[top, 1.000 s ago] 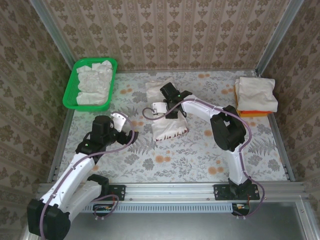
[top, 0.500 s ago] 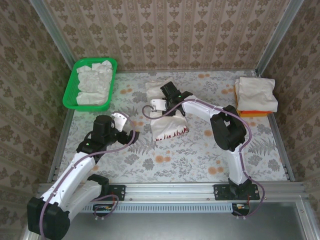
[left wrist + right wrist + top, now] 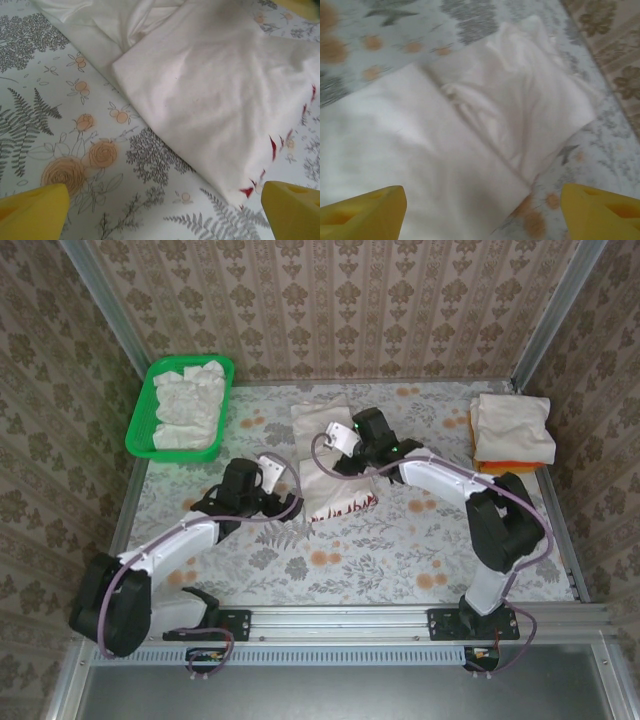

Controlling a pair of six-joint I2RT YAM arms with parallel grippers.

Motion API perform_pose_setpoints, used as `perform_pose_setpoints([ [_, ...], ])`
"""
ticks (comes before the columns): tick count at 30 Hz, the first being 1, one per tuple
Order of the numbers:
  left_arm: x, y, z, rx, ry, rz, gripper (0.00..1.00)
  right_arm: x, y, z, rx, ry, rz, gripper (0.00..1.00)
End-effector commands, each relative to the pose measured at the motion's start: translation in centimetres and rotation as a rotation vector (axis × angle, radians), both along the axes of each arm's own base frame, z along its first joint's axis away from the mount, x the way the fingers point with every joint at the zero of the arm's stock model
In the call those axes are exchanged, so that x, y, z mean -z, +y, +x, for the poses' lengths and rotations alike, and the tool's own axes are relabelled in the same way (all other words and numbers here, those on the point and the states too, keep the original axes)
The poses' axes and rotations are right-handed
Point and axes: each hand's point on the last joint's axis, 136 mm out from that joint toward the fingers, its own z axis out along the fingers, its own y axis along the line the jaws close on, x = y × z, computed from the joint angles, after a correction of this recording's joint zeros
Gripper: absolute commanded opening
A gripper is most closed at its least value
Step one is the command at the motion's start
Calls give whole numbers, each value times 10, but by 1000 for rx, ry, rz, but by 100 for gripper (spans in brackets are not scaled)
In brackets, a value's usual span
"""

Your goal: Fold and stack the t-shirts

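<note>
Half-folded off-white t-shirt with a red print point(image 3: 335, 490) lies in the middle of the floral tabletop point(image 3: 400, 550), ready for its next fold.
The left gripper point(image 3: 280, 498), fingers spread wide, hovers beside the shirt's near red-edged corner, seemingly to lift it. The right gripper point(image 3: 348, 455), equally spread, hangs over the far part. Beyond, folded off-white shirts point(image 3: 512, 425) are stacked on an orange one point(image 3: 500, 463); a green plastic mesh basket point(image 3: 140, 425) holds crumpled shirts point(image 3: 188, 405).

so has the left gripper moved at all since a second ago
yes, the left gripper has shifted right in the top view, away from the green basket and up to the near corner of the printed t-shirt, jaws open
</note>
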Motion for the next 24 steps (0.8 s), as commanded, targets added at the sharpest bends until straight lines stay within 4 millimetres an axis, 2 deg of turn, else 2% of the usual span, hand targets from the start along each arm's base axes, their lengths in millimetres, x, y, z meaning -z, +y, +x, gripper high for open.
perform_pose_setpoints([
  [1, -24, -7, 25, -38, -77, -60, 100, 23, 11, -59, -253, 100, -12, 82],
  [3, -19, 2, 32, -71, -68, -61, 100, 33, 9, -82, -339, 120, -49, 81],
  [5, -8, 23, 42, -162, -46, -67, 100, 44, 13, -105, -439, 139, -83, 78],
  [7, 1, 38, 45, -224, -19, -94, 100, 54, 18, -117, -491, 135, -143, 76],
  [9, 3, 43, 42, -244, -23, -105, 100, 63, 24, -123, -514, 148, -182, 74],
  [15, -2, 51, 35, -252, -49, -87, 100, 90, 29, -117, -516, 164, -276, 66],
  [21, -7, 51, 31, -236, -72, -90, 100, 110, 24, -94, -444, 136, -355, 58],
  [24, -6, 49, 29, -228, -72, -93, 100, 117, 21, -89, -423, 157, -389, 46],
])
